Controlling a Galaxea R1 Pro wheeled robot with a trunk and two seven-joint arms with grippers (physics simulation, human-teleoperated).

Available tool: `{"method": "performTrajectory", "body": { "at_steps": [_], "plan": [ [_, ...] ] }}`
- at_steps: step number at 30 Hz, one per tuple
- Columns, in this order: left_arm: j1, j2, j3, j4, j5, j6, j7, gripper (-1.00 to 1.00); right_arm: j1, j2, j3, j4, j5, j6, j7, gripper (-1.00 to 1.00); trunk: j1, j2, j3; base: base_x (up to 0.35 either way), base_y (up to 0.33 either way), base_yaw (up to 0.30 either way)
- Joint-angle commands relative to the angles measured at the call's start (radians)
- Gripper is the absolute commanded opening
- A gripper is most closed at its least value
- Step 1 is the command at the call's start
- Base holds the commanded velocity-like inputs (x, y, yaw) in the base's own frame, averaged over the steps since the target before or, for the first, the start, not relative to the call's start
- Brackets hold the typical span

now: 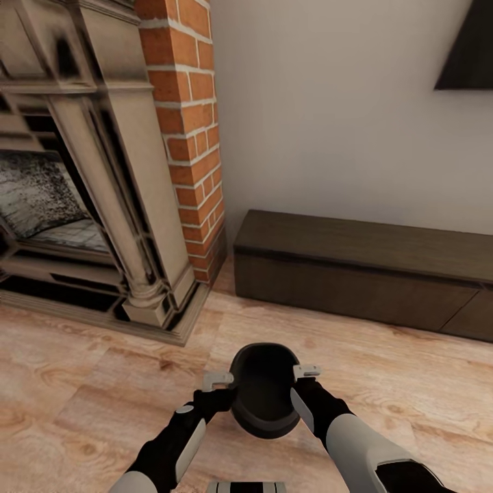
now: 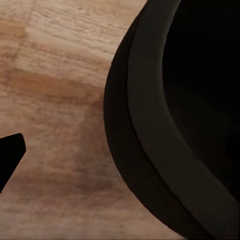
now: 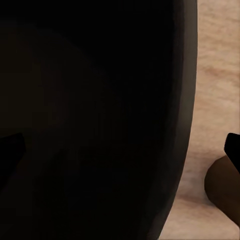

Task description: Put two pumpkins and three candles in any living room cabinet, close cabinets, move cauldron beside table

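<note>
With the cauldron [image 1: 263, 400] between both arms, you have it just in front of the robot's trunk, standing on the wooden floor [image 1: 82, 411], its wide mouth facing up toward the head camera. The left gripper [image 1: 220, 378] sits at the cauldron's left rim and the right gripper [image 1: 305, 372] at its right rim, each pressed close against the black wall. Whether the jaws are apart or clamped on the rim you cannot tell: in the head view only the pale finger ends show at the pot's edge.

In the left wrist view the cauldron's thick rim [image 2: 150, 140] and dark inside curve past the camera, with the floor [image 2: 55, 100] beside it and one dark fingertip [image 2: 9, 157] at the frame's edge. In the right wrist view the cauldron's black wall [image 3: 100, 120] stands very near the lens, with a strip of floor [image 3: 215, 75] next to it and a finger [image 3: 233, 146] showing at the margin.

Beyond the cauldron, well apart from it, the cabinet [image 1: 363, 274] runs along the white wall [image 1: 329, 103], its drawer fronts shut as far as they show. To the cauldron's far left stands the beige fireplace [image 1: 89, 185] with its red brick column [image 1: 192, 137], which meets the cabinet's left end. A dark panel [image 1: 469, 51] hangs on the wall above the cabinet's right part.
</note>
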State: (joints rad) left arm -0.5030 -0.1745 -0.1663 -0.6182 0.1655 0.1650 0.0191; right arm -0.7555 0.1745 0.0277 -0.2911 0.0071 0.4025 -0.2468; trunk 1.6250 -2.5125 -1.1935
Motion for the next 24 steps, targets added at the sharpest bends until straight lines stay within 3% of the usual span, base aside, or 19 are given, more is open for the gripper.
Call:
{"method": "performTrajectory", "body": {
  "at_steps": [1, 9, 24],
  "plan": [
    [0.0, 0.0, -0.016, -0.002, 0.011, 0.005, 0.002, 1.0, 0.0, 0.0, 0.003, -0.002, 0.001, 0.007, -0.003, 1.0, 0.0, 0.0, -0.001, 0.0, 0.0, 0.027],
    [0.0, 0.0, -0.06, -0.007, 0.012, 0.005, 0.008, 1.0, 0.0, 0.0, 0.002, -0.003, 0.001, 0.007, -0.002, 1.0, 0.0, 0.0, -0.002, 0.0, 0.0, 0.009],
    [0.0, 0.0, -0.058, -0.052, 0.015, 0.007, 0.009, 1.0, 0.0, 0.0, 0.002, -0.003, 0.001, 0.007, -0.001, 1.0, 0.0, 0.0, -0.002, 0.0, 0.0, 0.0]
  ]
}}
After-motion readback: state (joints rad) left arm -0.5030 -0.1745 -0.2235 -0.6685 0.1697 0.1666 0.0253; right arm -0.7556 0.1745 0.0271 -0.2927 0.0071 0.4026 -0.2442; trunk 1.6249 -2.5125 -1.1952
